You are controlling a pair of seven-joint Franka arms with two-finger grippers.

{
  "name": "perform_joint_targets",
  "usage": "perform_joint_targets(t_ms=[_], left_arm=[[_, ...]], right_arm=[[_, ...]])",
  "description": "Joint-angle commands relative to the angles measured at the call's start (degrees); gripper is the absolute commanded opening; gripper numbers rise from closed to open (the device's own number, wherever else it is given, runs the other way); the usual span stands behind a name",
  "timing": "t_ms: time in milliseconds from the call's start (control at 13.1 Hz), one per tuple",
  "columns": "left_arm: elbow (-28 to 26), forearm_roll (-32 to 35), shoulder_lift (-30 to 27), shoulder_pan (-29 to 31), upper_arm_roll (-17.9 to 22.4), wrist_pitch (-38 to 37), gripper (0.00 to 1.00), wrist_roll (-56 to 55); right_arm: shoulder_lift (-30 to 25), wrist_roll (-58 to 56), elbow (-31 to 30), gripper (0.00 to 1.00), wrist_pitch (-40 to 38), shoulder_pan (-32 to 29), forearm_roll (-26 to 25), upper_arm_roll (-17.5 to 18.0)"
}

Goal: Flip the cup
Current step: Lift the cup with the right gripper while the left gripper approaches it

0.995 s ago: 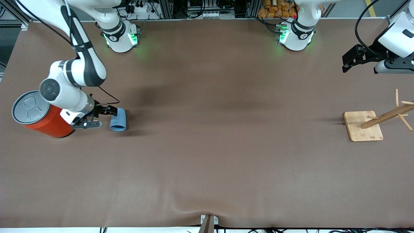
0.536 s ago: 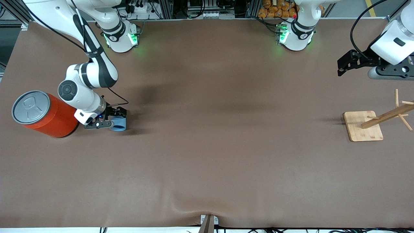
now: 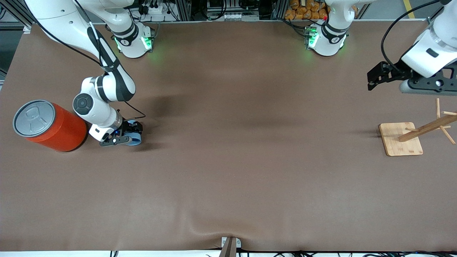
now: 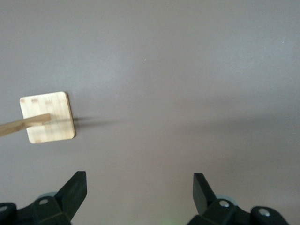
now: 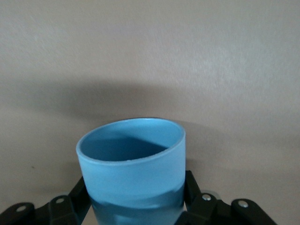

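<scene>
Right gripper [image 3: 125, 135] is low at the table [image 3: 228, 160], toward the right arm's end, with its two fingers [image 5: 193, 186] clamped on the sides of the cup [image 3: 135, 137]. In the right wrist view the cup [image 5: 133, 164] sits between the dark fingers, its open mouth facing away from the wrist and its darker inside showing (the base is hidden between the fingers). From the front view the light-blue cup lies on its side on the brown table, just beside the can [image 3: 50, 125], which stands upright with its grey lid on top and does not touch the cup.

Left gripper [image 3: 371, 79] waits in the air over the left arm's end of the table, its fingers [image 4: 72, 192] spread wide with nothing between them. Below it, nearer the front camera, stands the wooden rack [image 3: 400, 138] on its square base; the left wrist view shows that base [image 4: 48, 117] on bare table.
</scene>
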Motion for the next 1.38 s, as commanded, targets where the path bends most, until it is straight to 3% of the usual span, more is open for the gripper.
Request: perform_joint_targets(t_ms=[0, 230, 536, 842, 1149, 1302], left_arm=[[0.02, -1.34, 2.30, 0.18, -1.27, 2.25, 1.00, -0.35], [0.02, -6.34, 6.69, -0.09, -1.98, 5.50, 1.00, -0.35], [0.20, -9.50, 12.41, -3.25, -2.51, 10.77, 1.00, -0.61], [0.20, -20.40, 17.24, -3.16, -2.51, 11.58, 1.00, -0.88], [-1.11, -25.06, 18.57, -2.20, -2.51, 11.84, 1.00, -0.18], [-3.04, -27.78, 18.48, 0.34, -2.51, 11.67, 1.00, 0.35]], right_arm=[[0.89, -1.13, 9.94, 0.03, -11.57, 0.81, 0.89, 1.44], [3.35, -1.04, 22.70, 0.03, -24.44, 2.56, 3.87, 5.48], [9.40, -2.09, 35.96, 0.03, -24.82, 12.91, 3.44, 7.68], [21.44, -4.55, 53.55, 0.00, -24.99, 27.15, -3.75, 7.69], [26.37, -8.59, 58.84, 0.00, -24.29, 36.03, -14.73, 7.60], [30.93, -5.64, 63.40, 0.00, -23.68, 42.26, -16.95, 7.08]])
